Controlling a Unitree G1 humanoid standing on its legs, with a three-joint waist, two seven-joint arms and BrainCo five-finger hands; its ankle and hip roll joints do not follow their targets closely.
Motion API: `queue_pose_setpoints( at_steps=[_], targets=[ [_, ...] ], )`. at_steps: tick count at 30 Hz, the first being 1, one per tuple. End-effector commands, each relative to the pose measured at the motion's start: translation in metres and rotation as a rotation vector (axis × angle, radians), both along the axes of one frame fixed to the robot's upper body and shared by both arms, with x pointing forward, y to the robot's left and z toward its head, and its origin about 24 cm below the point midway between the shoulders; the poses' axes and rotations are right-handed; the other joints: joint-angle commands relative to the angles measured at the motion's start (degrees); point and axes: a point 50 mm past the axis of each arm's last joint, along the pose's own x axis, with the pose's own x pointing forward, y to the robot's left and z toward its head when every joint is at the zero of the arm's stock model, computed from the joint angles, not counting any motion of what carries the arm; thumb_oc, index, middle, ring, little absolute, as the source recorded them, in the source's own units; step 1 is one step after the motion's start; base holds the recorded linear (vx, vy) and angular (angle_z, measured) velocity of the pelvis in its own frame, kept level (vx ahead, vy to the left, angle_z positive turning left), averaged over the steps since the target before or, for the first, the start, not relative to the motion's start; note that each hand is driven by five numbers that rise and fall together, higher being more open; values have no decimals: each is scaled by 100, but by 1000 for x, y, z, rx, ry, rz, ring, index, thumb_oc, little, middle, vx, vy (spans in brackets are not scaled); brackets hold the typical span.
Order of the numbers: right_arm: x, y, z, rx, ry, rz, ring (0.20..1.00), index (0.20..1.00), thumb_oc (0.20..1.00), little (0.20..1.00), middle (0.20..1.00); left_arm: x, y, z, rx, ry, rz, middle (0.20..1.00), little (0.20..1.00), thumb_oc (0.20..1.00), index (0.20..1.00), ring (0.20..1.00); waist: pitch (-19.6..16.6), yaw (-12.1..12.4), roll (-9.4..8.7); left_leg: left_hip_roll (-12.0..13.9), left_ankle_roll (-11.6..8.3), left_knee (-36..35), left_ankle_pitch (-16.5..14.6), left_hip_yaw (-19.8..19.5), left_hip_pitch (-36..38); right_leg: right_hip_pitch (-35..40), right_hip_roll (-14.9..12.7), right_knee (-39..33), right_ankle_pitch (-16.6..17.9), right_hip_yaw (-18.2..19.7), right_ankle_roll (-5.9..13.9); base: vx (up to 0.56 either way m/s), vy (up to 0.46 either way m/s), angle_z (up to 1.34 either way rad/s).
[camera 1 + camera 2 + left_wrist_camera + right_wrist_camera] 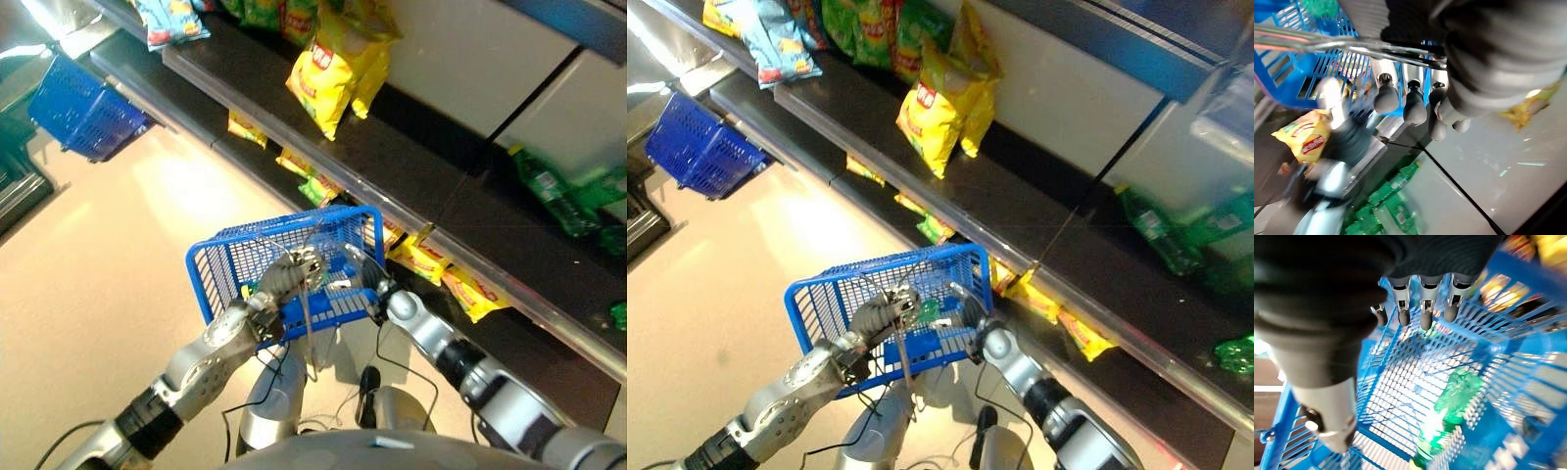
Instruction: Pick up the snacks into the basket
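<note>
The blue basket [284, 264] hung in front of the robot, near the front edge of the lower shelf [509, 304]. The left robot hand [294, 269] was curled round the basket's wire handle [1352, 46]; in the left wrist view the metal bar ran across the hand with the dark-tipped fingers [1386, 98] bent beneath it. The right robot hand [972, 315] was at the basket's right rim, and the right wrist view looked down into the basket with its fingers [1422, 308] hanging relaxed above the mesh floor, gripping nothing. A green bottle [1449, 406] lay on the basket's blue mesh floor, its body showing as a green patch [926, 311] through the wire wall in the right eye view.

On the upper shelf [411, 147] stood yellow chip bags [333, 69], set close together near that shelf's front edge, with green snack bags [872, 24] and a blue-and-white snack bag [774, 44] further along toward the left end. Small yellow snack packs [460, 279] lay along the front edge of the lower shelf just beside the basket's right side. Green bottles [554, 191] lay toward the right end of the upper shelf. A second blue basket [83, 108] sat on the floor [118, 255] by the left end of the shelving, well apart from the robot.
</note>
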Motion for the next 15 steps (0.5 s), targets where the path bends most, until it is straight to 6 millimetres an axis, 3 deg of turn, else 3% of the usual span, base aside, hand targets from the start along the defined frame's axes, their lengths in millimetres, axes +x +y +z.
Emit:
queue_pose_setpoints(
  at_steps=[1,5,11,12,15],
  targets=[
    [-3,-3,11,96,-43,5,1000,1000,1000,1000,1000,4,-11,65,-193,-345,-25,200,200,200,200,200,-729,-204,31,-158,293,16,-402,71,177,-36,231,-540,485,-32,-103,-10,-44,-20],
    [-24,-16,7,145,-8,-8,1000,1000,1000,1000,1000,0,5,57,-166,-323,48,200,200,200,200,200,-919,-373,51,-55,236,-16,-388,166,384,133,357,-579,455,57,-184,-13,-60,-22],
    [-38,-23,16,190,-11,49,1000,1000,1000,1000,1000,-3,19,50,-144,-305,116,200,200,200,200,200,-952,-459,84,-23,177,2,-345,109,433,206,440,-565,415,52,-271,-30,-47,-3],
    [-40,-26,29,228,-48,97,1000,1000,1000,1000,1000,-8,28,45,-136,-292,146,200,200,200,200,200,-940,-474,111,-23,167,-7,-303,48,424,202,463,-566,410,27,-300,-31,-28,4],
    [-36,-32,45,258,-117,94,1000,1000,1000,1000,1000,-12,36,38,-137,-273,199,200,200,200,200,200,-889,-487,177,-147,147,192,-259,20,229,124,411,-532,424,-60,-305,-88,8,10]
  ],
)
